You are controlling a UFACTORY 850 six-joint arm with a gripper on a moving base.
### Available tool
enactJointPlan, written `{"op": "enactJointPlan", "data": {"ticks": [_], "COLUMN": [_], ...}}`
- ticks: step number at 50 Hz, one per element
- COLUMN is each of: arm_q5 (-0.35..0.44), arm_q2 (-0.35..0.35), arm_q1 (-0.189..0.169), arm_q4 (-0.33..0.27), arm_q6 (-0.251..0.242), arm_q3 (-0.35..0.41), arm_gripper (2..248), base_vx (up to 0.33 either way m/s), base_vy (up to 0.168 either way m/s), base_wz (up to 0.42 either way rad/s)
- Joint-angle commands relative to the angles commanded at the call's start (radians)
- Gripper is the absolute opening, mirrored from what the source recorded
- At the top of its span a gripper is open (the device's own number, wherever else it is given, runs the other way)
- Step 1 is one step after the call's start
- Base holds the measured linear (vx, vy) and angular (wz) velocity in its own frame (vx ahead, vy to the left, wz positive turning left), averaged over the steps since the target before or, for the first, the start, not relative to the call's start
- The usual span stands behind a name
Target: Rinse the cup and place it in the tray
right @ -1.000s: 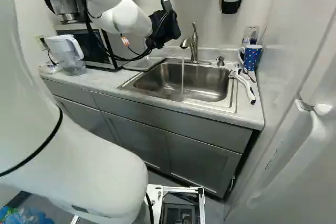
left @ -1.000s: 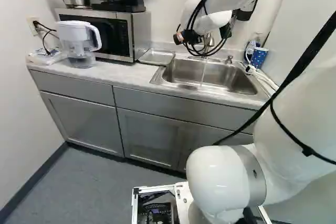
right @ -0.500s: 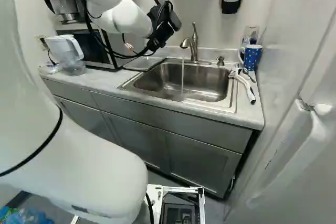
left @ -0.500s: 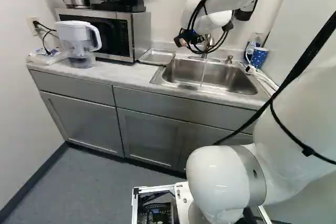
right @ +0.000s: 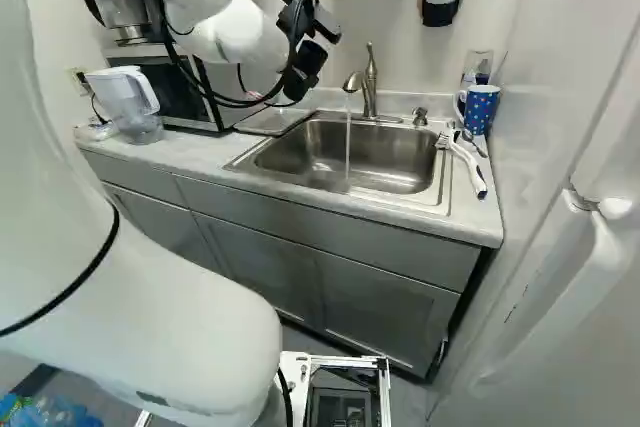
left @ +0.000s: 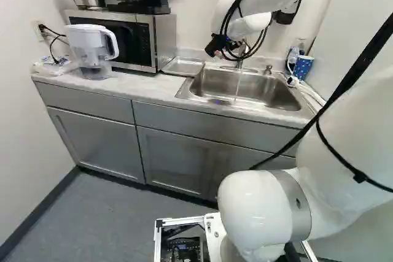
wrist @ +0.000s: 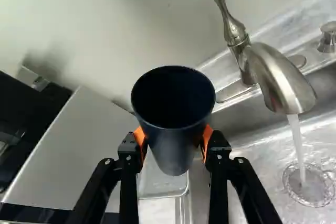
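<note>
Okay, so the black fingers (right: 308, 47) are in the upper middle of the right base view, parted by a dark cup's (wrist: 173, 148) width and pinching it from both sides (its mouth faces the wrist camera). Tap's (right: 370, 87) running into the sink (right: 385, 157). Tray's (left: 183, 66) on the tabletop (left: 142, 92), upper middle of the left base view, between microwave (left: 152, 41) and sink.

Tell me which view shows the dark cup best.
Wrist view: the dark cup is close, its mouth and side plain. The right base view shows it small; the left base view blends it into the gripper.
</note>
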Motion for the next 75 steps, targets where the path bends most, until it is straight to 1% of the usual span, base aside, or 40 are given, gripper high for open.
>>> {"op": "enactJointPlan", "data": {"ticks": [45,61,64,68,75], "arm_q5": [0.000,0.000,0.000,0.000,0.000], "arm_q2": [0.000,0.000,0.000,0.000,0.000], "arm_q1": [0.000,0.000,0.000,0.000,0.000], "arm_q4": [0.000,0.000,0.000,0.000,0.000], "arm_q6": [-0.473,-0.473,-0.484,-0.513,-0.513], "arm_q3": [0.000,0.000,0.000,0.000,0.000], "arm_gripper": [121,121,121,121,121], "base_vx": [0.000,0.000,0.000,0.000,0.000], "base_vy": [0.000,0.000,0.000,0.000,0.000], "base_wz": [0.000,0.000,0.000,0.000,0.000]}}
